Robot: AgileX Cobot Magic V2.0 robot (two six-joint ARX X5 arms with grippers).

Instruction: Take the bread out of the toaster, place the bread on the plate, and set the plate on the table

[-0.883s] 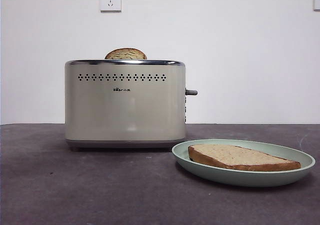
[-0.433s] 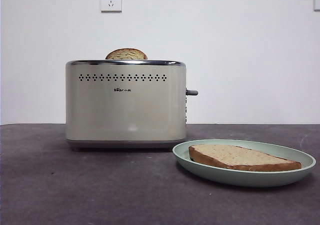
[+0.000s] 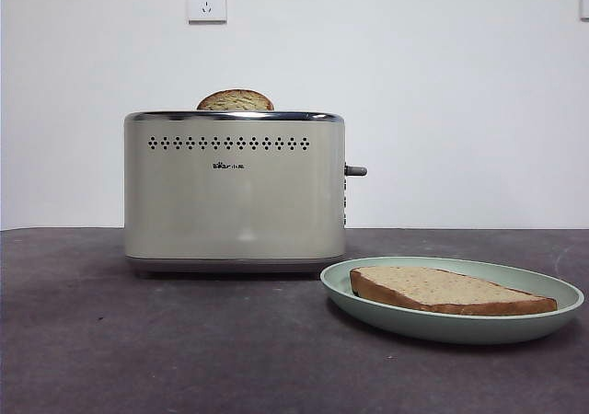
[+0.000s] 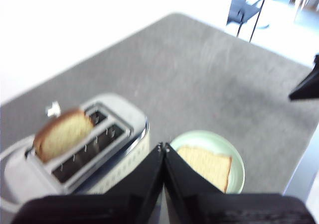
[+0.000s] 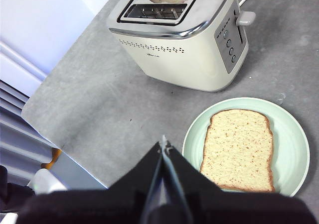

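Observation:
The cream toaster (image 3: 235,189) stands on the dark grey table (image 3: 138,340). The mint green plate (image 3: 451,327) rests on the table in front of the toaster's lever end. The bread (image 3: 451,290) lies flat on the plate. A second similar slice (image 3: 236,100) stands in the toaster's rear slot. No arm shows in the front view. My left gripper (image 4: 163,148) is shut and empty, high above the toaster (image 4: 75,154) and the plate (image 4: 199,137). My right gripper (image 5: 163,144) is shut and empty, high above the table beside the plate (image 5: 294,149) and the bread (image 5: 239,149).
A wall socket (image 3: 206,1) is on the white wall behind. The table's edge (image 5: 37,119) runs near the toaster's short end away from the lever in the right wrist view. A black tip (image 4: 306,87) of the other arm shows in the left wrist view.
The whole front picture, socket included, has shifted a few pixels to the right. The toaster, plate and both slices keep their places relative to each other.

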